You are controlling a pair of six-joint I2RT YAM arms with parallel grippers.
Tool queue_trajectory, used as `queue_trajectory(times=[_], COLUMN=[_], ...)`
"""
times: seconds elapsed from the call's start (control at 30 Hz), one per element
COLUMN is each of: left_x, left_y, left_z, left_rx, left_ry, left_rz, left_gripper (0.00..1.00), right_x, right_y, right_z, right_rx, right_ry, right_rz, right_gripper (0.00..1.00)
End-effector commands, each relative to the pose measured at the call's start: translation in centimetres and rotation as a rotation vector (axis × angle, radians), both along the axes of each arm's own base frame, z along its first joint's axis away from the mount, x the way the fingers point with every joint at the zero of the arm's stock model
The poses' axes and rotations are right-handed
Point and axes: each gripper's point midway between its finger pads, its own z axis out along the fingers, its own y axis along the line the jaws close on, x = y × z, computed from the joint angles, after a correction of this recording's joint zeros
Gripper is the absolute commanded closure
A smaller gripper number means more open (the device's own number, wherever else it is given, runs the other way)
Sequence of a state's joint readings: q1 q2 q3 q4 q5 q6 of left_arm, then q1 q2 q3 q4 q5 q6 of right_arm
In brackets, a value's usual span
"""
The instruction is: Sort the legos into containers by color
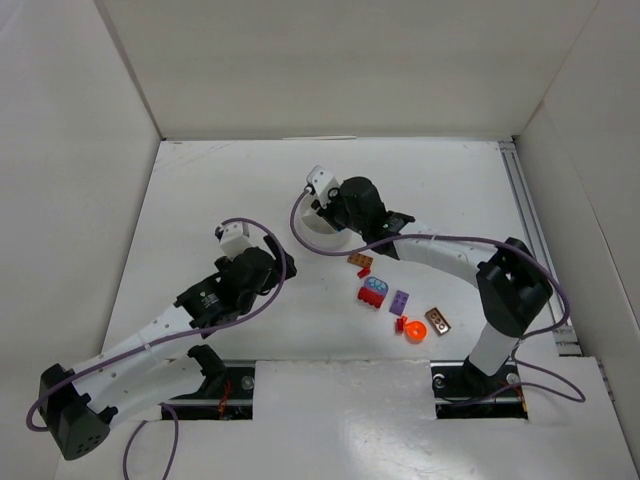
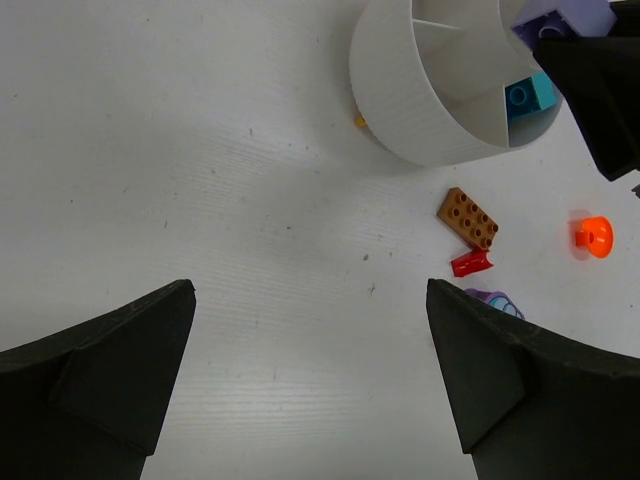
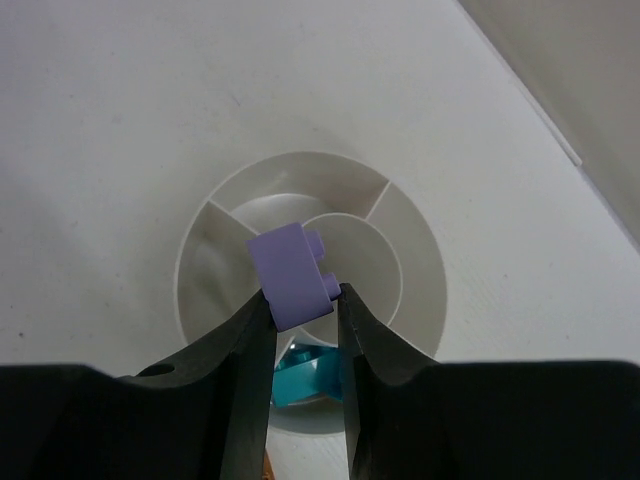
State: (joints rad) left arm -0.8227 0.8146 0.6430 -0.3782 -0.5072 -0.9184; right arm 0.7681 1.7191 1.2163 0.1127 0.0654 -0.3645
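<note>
Your right pincer (image 3: 303,298) is pinching the purple brick (image 3: 290,268) by its lower end, one finger on each side face, and it hangs right over the dish (image 3: 203,275). That's the relation that matters. From the wrist view the brick sits across the inner ring wall, body over the left wedge, studs pointing right toward the centre well (image 3: 365,255). Its long axis runs up out of the fingers, away from the wrist, tilted a little left. You can't tell how high it is above the rim, so which compartment is truly plumb under it is a guess. The teal brick (image 3: 300,378) lies in the wedge nearest the wrist, just under the fingers, so a drop short of this spot likely puts purple on teal. My read: nudge toward the left wedge, which shows nothing in the part you can see, and clear the divider so the brick doesn't perch on a wall. Your left pincer (image 2: 310,292) is spread wide, holding nothing, over the counter (image 2: 200,150). The dish is up and to its right, well apart from its fingers. The loose bricks (image 1: 385,295) lie between the dish and the right arm's base, so the right arm is nearer both the dish and the next pick. The left arm has no part in this drop.
</note>
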Motion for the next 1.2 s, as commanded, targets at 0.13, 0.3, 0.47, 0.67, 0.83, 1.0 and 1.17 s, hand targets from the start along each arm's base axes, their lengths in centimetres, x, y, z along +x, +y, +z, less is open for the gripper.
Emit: queue_trajectory(times=[0.13,0.3,0.47,0.67,0.83,1.0,1.17], left_x=[0.2,0.2,0.1,0.2,0.2,0.2,0.3], left_y=[-0.3,-0.3,-0.6,-1.1,-1.6,-2.8,-3.8], left_z=[0.7,0.7,0.2,0.4,0.1,-0.1,-0.9], left_rx=[-0.012,-0.012,-0.005,-0.017,-0.011,0.002,0.012], left_ry=[-0.02,-0.02,0.002,-0.004,0.002,0.004,0.028], left_rz=[-0.013,-0.013,-0.027,-0.047,-0.074,-0.15,-0.189], left_gripper=[0.0,0.0,0.0,0.0,0.0,0.0,0.0], right_x=[0.2,-0.3,-0.7,-1.7,-3.9,-9.1,-15.6], right_y=[1.2,1.7,2.0,0.9,-2.2,-8.6,-15.1], right_z=[1.6,1.6,1.4,3.3,4.5,-0.7,-6.4], right_rx=[0.006,0.009,0.005,0.026,0.02,-0.123,-0.162], right_ry=[-0.027,-0.025,-0.014,-0.042,-0.052,0.126,0.391], right_rz=[0.031,0.049,0.085,0.076,0.046,-0.029,-0.207], right_gripper=[0.66,0.56,0.43,0.39,0.33,0.24,0.17])
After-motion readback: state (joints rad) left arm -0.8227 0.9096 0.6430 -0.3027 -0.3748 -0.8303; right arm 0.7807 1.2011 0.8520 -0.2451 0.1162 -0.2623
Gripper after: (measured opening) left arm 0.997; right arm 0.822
